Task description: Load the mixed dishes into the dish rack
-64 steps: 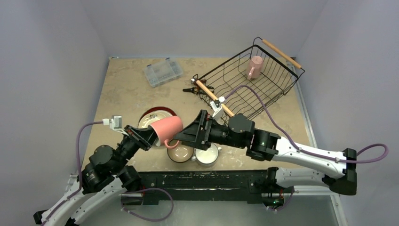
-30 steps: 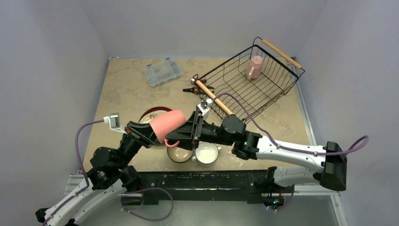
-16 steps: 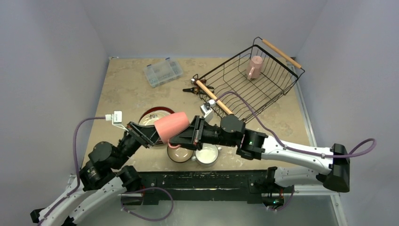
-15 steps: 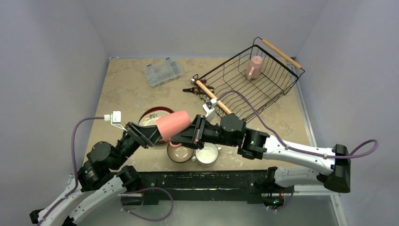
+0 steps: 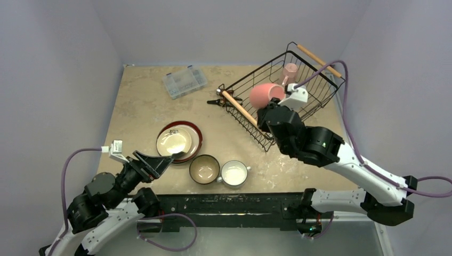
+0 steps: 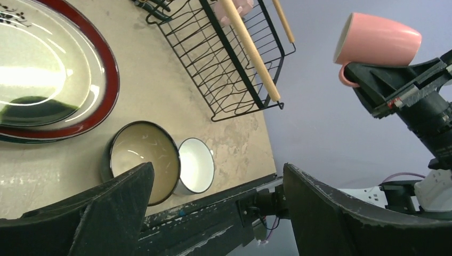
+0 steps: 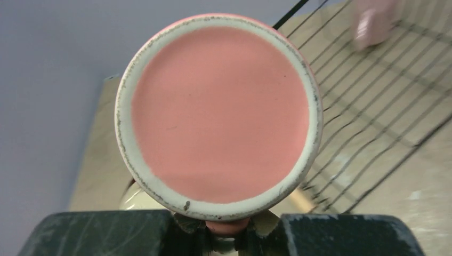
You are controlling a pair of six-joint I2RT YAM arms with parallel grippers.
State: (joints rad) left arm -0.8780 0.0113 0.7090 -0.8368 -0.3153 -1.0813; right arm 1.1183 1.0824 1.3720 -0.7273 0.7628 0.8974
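**Top external view:** The right gripper (image 5: pixel 271 104) is clamped on the handle of a pink mug (image 5: pixel 265 94). It holds the mug on its side over the left part of the dish rack (image 5: pixel 314 93) at upper right. A second pink mug (image 5: pixel 289 74) sits inside the rack. At lower left, the left gripper (image 5: pixel 157 161) is spread wide and empty, with one tip just beside the red-rimmed plate (image 5: pixel 195 136). The cream plate (image 5: pixel 174 141) rests on that plate.

**Left wrist view:** The left fingers (image 6: pixel 106 213) stand far apart and hold nothing. The brown bowl (image 6: pixel 141 160) and white cup (image 6: pixel 196 165) lie between them, on the table.

**Right wrist view:** The mug's base fills the frame, and both fingers (image 7: pixel 106 232) pinch the handle at bottom centre.
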